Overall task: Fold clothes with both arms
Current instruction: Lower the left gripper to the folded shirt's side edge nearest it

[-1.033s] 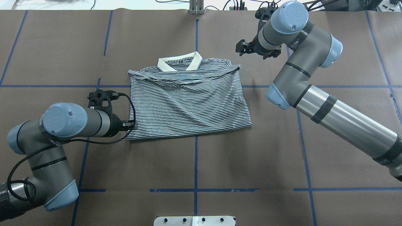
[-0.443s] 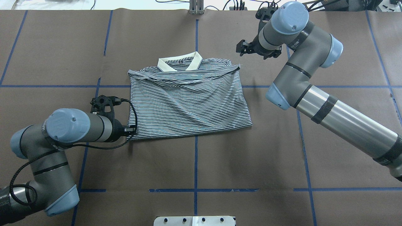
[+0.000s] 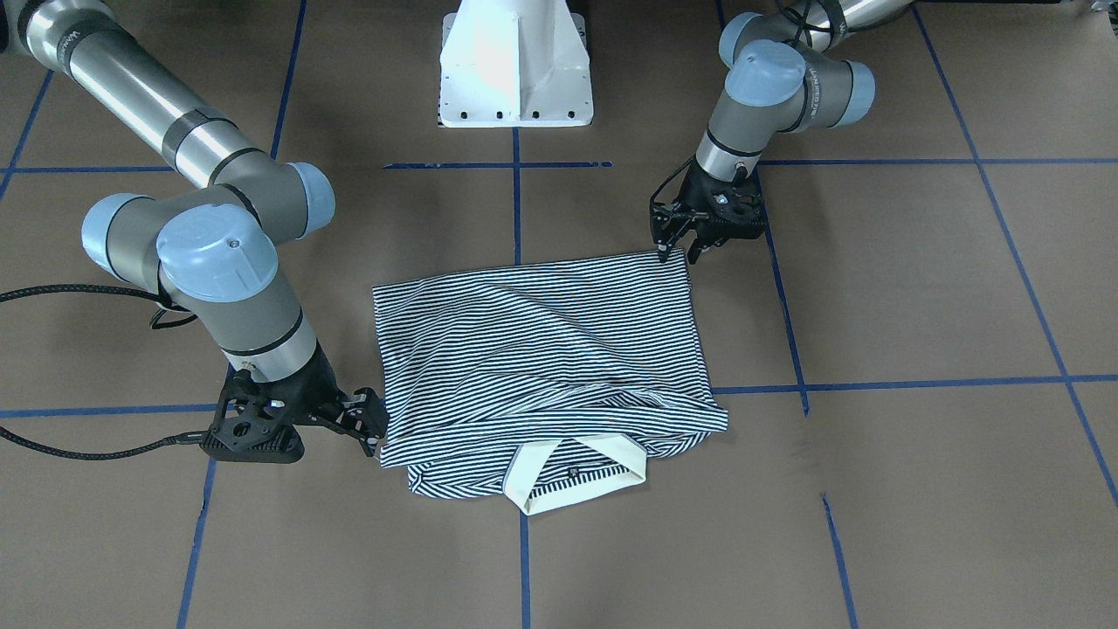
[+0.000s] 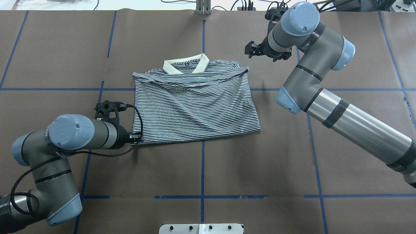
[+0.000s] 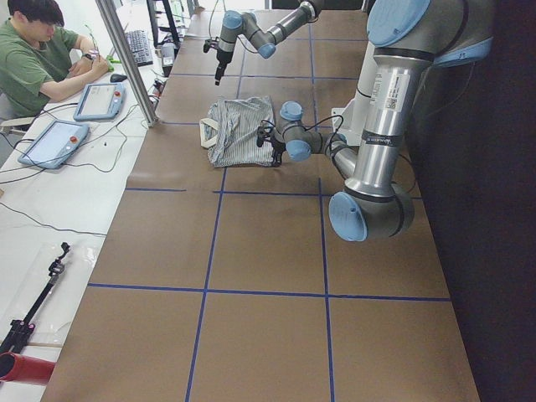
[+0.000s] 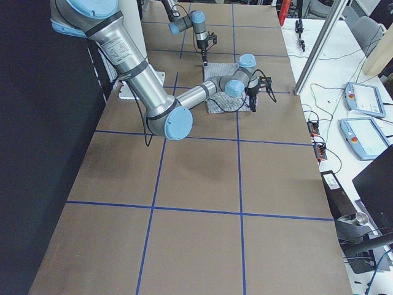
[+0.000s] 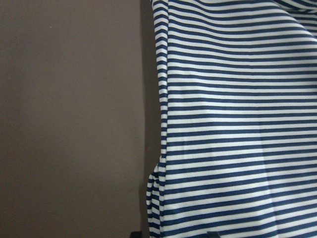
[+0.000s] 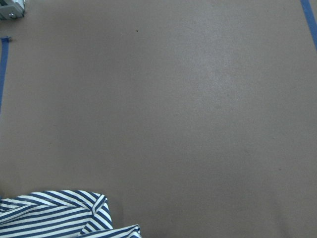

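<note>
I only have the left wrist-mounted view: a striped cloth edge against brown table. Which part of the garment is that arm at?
Observer: The hem corner of the polo shirt, on the robot's left and nearest its base. The left end effector is open at that corner.
Operator: And the other arm?
Observer: The right end effector is open and empty. It is over bare table, just past the shirt's far corner on the robot's right.
Operator: Which way does the shirt lie?
Observer: The cream collar is at the edge farthest from the robot.
</note>
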Robot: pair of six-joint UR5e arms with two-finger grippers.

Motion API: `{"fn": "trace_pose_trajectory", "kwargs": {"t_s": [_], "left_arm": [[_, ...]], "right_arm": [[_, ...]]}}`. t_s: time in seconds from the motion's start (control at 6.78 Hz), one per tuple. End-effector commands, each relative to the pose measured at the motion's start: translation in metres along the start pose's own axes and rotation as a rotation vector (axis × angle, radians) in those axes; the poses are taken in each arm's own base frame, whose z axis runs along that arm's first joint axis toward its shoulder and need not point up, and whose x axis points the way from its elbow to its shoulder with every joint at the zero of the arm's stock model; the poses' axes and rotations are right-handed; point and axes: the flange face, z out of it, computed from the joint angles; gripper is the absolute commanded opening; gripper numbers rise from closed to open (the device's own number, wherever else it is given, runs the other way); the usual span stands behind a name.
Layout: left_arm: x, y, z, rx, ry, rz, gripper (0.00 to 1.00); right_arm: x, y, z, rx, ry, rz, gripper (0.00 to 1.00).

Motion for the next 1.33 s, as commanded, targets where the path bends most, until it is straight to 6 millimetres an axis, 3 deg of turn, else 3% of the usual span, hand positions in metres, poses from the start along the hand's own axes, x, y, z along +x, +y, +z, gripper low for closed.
{"fn": "trace_pose_trajectory", "kwargs": {"t_s": [0.0, 0.15, 0.3, 0.44, 0.74, 0.89, 1.18], "left_arm": [[0.002, 0.004, 0.001, -0.006, 0.001, 0.004, 0.49], [0.001, 0.004, 0.001, -0.007, 0.0, 0.004, 0.33], [0.001, 0.004, 0.001, -0.005, -0.001, 0.005, 0.09], [-0.001, 0.004, 0.002, -0.003, -0.006, 0.008, 0.0], [-0.009, 0.003, -0.002, -0.002, -0.013, 0.052, 0.0], [-0.023, -0.022, -0.008, 0.034, -0.033, 0.132, 0.0], [-0.086, -0.113, -0.015, 0.126, -0.142, 0.232, 0.0]], "right_arm": [[0.003, 0.001, 0.002, 0.0, 0.005, 0.003, 1.0], [0.002, 0.001, -0.001, 0.002, 0.0, 0.003, 1.0], [0.003, 0.002, -0.002, 0.003, -0.002, 0.003, 1.0], [0.004, 0.002, -0.001, 0.002, -0.001, 0.005, 1.0], [0.005, 0.002, -0.001, 0.003, 0.001, 0.004, 1.0], [0.005, 0.002, -0.001, 0.003, 0.001, 0.005, 1.0], [0.004, 0.002, -0.001, 0.003, 0.001, 0.008, 1.0]]}}
